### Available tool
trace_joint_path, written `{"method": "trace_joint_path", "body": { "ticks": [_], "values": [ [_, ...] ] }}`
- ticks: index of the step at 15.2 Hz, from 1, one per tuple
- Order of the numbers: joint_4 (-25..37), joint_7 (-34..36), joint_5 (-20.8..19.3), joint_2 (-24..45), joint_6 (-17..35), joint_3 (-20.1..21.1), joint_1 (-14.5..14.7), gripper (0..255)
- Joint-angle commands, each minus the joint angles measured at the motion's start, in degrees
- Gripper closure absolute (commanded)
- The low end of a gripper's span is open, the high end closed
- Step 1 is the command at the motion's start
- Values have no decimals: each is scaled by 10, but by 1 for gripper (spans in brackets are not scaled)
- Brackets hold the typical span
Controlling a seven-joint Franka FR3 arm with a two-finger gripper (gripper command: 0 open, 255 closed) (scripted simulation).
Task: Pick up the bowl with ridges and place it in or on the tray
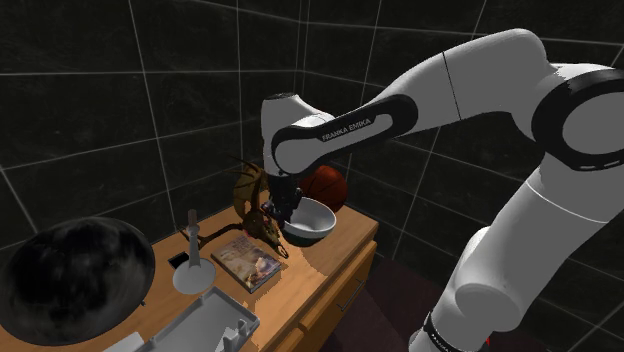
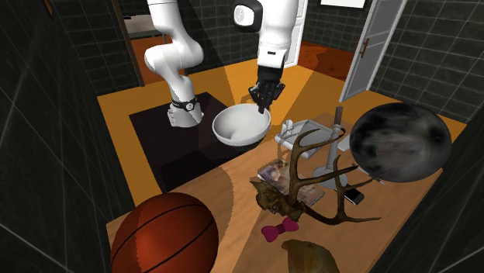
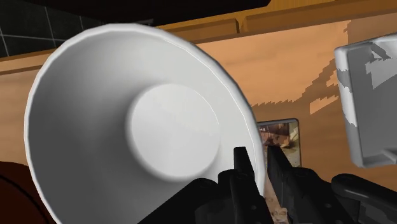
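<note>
**Gripper state.** I am reading the gripper as closed on the white bowl. In the wrist view the two black fingers are standing close together with the bowl's rim pinched between them, one finger inside the rim and the other outside. The bowl's inside and its flat bottom are facing the wrist camera.

**Bowl position.** In the shoulder view the bowl is hanging from the gripper with its opening upward, at the far end of the wooden table, below the bent arm. In the second exterior view a round shadow is lying on the wood near the bowl, and the bowl is appearing to sit clear of the surface. I cannot confirm that gap from the shoulder view.

**Tray position.** The grey tray is resting at the near end of the table, toward the shoulder view's lower left, well apart from the bowl.

**Surroundings.**
- A magazine is lying flat on the wood between bowl and tray.
- A white post on a round base is standing near the magazine, on the shoulder view's left of it.
- A basketball is sitting just behind the bowl.
- An antler mount is standing beside the gripper, on the shoulder view's left.
- A dark sphere is resting beside the tray at the shoulder view's lower left.
</note>
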Motion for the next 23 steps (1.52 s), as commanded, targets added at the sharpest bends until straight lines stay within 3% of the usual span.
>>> {"method": "trace_joint_path", "body": {
  "ticks": [1,13,23],
  "values": [
    [21,23,0,11,-11,13,10,255],
    [192,199,-34,132,-74,97,87,255],
    [425,333,-104,297,-166,130,190,255]
  ]
}}
